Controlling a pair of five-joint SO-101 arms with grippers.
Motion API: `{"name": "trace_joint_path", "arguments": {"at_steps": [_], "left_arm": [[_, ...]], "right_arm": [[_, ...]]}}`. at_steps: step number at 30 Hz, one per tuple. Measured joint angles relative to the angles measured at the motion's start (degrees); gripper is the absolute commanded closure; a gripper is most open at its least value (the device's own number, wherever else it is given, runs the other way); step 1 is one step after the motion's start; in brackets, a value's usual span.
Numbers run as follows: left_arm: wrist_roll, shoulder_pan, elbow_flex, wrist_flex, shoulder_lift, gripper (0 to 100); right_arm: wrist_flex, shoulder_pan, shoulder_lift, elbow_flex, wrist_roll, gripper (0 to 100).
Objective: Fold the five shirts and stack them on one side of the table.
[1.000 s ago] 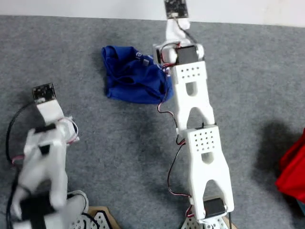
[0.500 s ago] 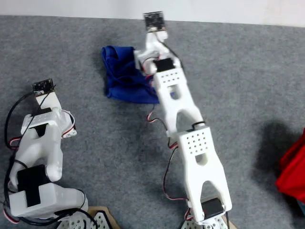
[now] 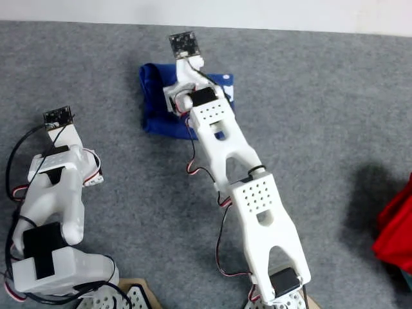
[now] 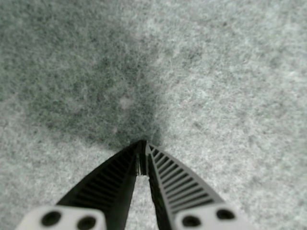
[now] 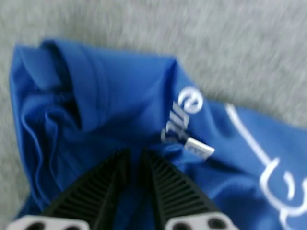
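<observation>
A crumpled blue shirt (image 3: 154,106) with white print lies at the far side of the grey carpeted table (image 3: 129,193). The right arm (image 3: 225,154) stretches from the near edge out over it. In the right wrist view my right gripper (image 5: 134,155) is down on the blue shirt (image 5: 96,105), its fingers pinched together on a fold beside a small white tag (image 5: 199,148). The left arm (image 3: 55,187) is folded back at the near left. My left gripper (image 4: 142,151) is shut on nothing, just above bare carpet.
A red shirt (image 3: 396,225) lies at the right edge of the table, with a sliver of teal cloth (image 3: 407,278) beneath it. Both arm bases (image 3: 129,296) stand at the near edge. Bare carpet lies between the arms and right of the right arm.
The right arm has swung left across the blue shirt, and a part of the shirt with white print now shows on the arm's right. The left arm folded back, then held still.
</observation>
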Motion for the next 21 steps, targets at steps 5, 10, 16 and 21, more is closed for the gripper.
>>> {"name": "trace_joint_path", "arguments": {"at_steps": [5,10,16,21], "left_arm": [[0.0,0.0,0.0,0.0,0.0,99],[0.0,0.0,0.0,0.0,0.0,99],[0.0,0.0,0.0,0.0,0.0,99],[0.0,0.0,0.0,0.0,0.0,99]], "right_arm": [[9.4,-0.5,0.0,-1.9,0.0,94.7],[20.2,-4.0,0.0,-7.5,-0.1,94.7],[30.9,-11.4,0.0,-16.3,-0.2,94.7],[38.6,-17.8,0.0,-24.4,-0.2,94.7]]}}
